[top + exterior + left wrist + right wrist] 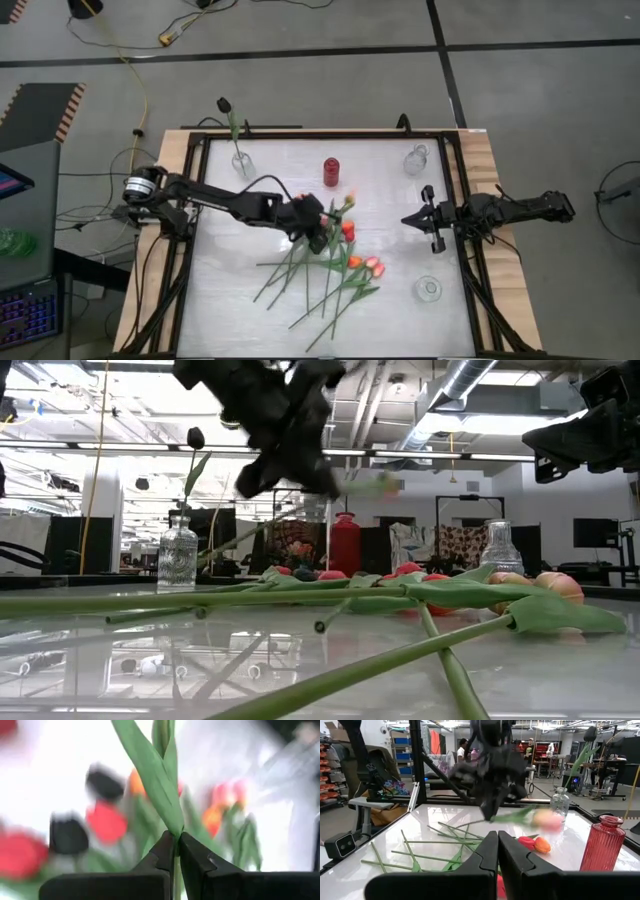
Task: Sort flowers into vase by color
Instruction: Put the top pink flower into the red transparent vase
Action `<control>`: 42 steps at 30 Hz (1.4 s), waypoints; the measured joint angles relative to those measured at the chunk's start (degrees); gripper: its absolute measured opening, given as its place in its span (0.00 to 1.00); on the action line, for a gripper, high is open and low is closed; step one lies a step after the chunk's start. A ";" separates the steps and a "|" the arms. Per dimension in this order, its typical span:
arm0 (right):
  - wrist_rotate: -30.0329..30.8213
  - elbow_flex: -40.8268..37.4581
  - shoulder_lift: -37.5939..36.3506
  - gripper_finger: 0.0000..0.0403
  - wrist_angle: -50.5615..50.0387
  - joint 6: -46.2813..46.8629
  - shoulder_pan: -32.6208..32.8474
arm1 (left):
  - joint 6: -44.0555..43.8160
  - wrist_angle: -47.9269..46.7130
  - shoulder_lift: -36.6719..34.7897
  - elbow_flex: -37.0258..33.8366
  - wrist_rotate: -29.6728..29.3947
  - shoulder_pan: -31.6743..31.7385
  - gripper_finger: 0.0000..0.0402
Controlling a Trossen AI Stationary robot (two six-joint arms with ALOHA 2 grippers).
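From above, the left gripper (322,222) sits over the middle of the white table (230,300), clenched on the green stem of one tulip (345,204) whose pale head pokes out toward the red vase (331,171) at upper centre; its wrist camera shows the two dark fingers (167,851) pinched tight on that stem just under the leaf; the rest of the flowers (330,275) lie in a loose heap just below and right of that gripper, stems fanning toward the lower edge of the frame, red and orange heads bunched together; the heap crowds the arm's near side, while the table's left half and the strip along the top lie open; a clear vase (242,163) at upper left already holds a black tulip (224,104), another clear vase (416,159) stands at upper right, and a third (429,289) at lower right close to the table's rim; the right gripper (410,219) hangs at mid-right, well apart from the heap, fingers slightly parted on nothing; in the low view the left arm is a dark blur at the top and the held bloom is smeared, so its colour is hard to make out; the black heads in the pile are blurred in the left wrist view.
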 joint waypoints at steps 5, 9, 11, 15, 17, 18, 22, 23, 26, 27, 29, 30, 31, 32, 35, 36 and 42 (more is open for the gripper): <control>0.00 0.00 0.00 0.10 0.02 0.00 0.00 | 9.19 13.03 -2.18 0.00 -2.40 2.15 0.01; 0.00 0.00 0.00 0.10 0.00 0.00 0.00 | 16.56 20.85 -3.48 0.00 -3.03 5.07 0.01; 0.00 0.00 0.00 0.10 0.01 0.00 0.00 | 19.64 23.69 -4.34 0.00 -3.07 6.75 0.01; 0.00 0.00 0.00 0.10 0.00 0.00 0.00 | 25.88 28.75 -6.10 0.00 -3.04 10.25 0.01; -0.01 0.00 0.00 0.10 0.00 0.00 0.00 | 30.17 31.02 -6.84 0.02 -3.03 12.08 0.01; -0.02 0.00 0.00 0.10 0.00 0.00 0.00 | 32.30 32.14 -7.06 0.02 -3.05 12.91 0.01; -0.01 0.00 0.00 0.10 0.00 0.00 0.00 | 38.09 38.28 -7.10 0.02 -2.97 16.20 0.01; -0.02 0.00 0.00 0.10 0.00 0.00 0.00 | 39.14 39.58 -7.09 0.02 -2.94 16.92 0.01; -0.02 0.00 0.00 0.10 0.01 0.00 -0.02 | 41.39 41.05 -7.10 0.04 -2.90 19.01 0.01; -0.02 0.00 0.00 0.10 0.00 0.00 -0.02 | 41.61 41.04 -7.07 0.04 -2.89 19.67 0.01; -0.02 0.00 0.00 0.10 0.00 0.00 0.00 | 41.61 41.29 -7.02 0.04 -2.77 20.84 0.01; -0.02 0.00 0.00 0.10 0.00 0.00 -0.02 | 41.47 41.47 -7.02 0.04 -2.77 21.39 0.01; -0.02 0.00 0.00 0.10 0.00 0.00 -0.02 | 41.29 41.57 -7.02 0.04 -2.74 21.83 0.01; -0.02 0.00 0.00 0.10 0.00 0.00 -0.01 | 41.19 41.58 -6.93 0.04 -2.78 22.24 0.01; -0.02 0.00 0.00 0.10 0.00 0.00 -0.01 | 41.17 41.22 -6.54 0.04 -2.72 23.12 0.01; -0.02 0.00 0.00 0.10 0.00 0.00 0.00 | 41.17 41.00 -6.54 0.04 -2.70 23.32 0.01; -0.03 0.00 0.00 0.10 0.01 0.00 0.00 | 41.04 39.59 -6.54 0.04 -2.72 23.55 0.01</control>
